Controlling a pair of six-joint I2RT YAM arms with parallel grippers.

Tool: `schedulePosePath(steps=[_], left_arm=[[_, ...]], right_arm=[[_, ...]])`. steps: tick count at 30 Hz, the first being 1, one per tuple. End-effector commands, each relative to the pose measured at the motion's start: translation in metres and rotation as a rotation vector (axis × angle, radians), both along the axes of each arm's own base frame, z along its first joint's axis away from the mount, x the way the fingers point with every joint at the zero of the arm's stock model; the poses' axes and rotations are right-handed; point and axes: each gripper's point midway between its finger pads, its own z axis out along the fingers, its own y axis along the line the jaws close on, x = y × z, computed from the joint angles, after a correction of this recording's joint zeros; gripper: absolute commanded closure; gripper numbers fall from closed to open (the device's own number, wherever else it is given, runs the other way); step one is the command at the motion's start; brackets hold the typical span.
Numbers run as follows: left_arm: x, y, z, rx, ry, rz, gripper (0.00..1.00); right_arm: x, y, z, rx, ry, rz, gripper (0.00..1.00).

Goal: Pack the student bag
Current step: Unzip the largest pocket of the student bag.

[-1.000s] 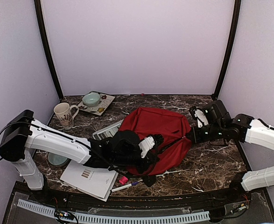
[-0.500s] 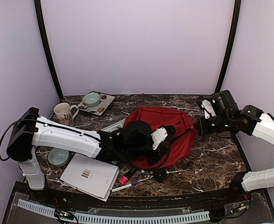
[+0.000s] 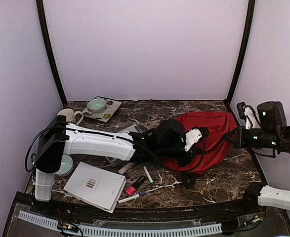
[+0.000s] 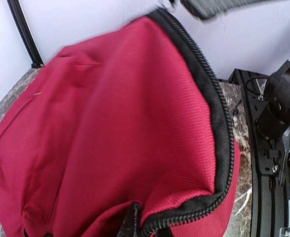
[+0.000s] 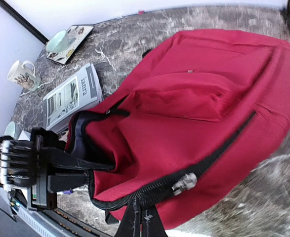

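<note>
The student bag (image 3: 211,140) lies on the right of the table (image 3: 149,111), stretched between both arms. A harder pull could slip its zip edge (image 5: 219,148) free and collapse the opening. The left gripper (image 4: 133,223) is nearly closed, pinching that edge — the right gripper (image 5: 141,217) is clamped tight on it too.

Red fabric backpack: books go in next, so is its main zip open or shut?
Open: the red fabric backpack gapes at its zip, dark lining showing at the mouth.
</note>
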Motion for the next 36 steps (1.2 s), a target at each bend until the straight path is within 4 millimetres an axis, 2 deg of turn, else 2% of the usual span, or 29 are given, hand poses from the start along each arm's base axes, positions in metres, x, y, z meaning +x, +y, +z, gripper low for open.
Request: schedulePosePath(steps=[1,3,7,11,15,22,26,32,36], left_arm=[[-0.002,0.014,-0.018,0.046,0.041,0.014,1.0],[0.0,0.024,-0.028,0.082,0.029,0.032,1.0],[-0.002,0.047,-0.043,0.153,0.002,0.047,1.0],[-0.004,0.066,-0.052,0.209,-0.004,0.064,1.0],[-0.003,0.078,-0.049,0.195,0.009,0.103,1.0],[-0.003,0.086,-0.047,0.164,0.038,0.131,1.0],[-0.001,0.09,-0.043,0.141,0.048,0.143,1.0],[-0.001,0.094,-0.041,0.114,0.079,0.142,1.0],[0.0,0.096,-0.041,0.104,0.092,0.156,1.0]], right_arm=[[-0.006,0.017,-0.028,0.195,0.125,-0.051,1.0],[-0.002,0.013,-0.037,0.16,0.134,-0.079,1.0],[0.008,-0.002,-0.043,0.078,0.089,-0.143,1.0],[0.013,-0.004,-0.059,0.076,0.084,-0.169,1.0],[0.013,-0.004,-0.078,0.077,0.103,-0.186,1.0],[0.011,-0.012,-0.1,0.043,0.124,-0.219,1.0],[0.015,-0.025,-0.105,0.016,0.101,-0.285,1.0],[0.016,-0.027,-0.109,0.038,0.108,-0.325,1.0],[0.013,-0.036,-0.11,0.035,0.114,-0.367,1.0]])
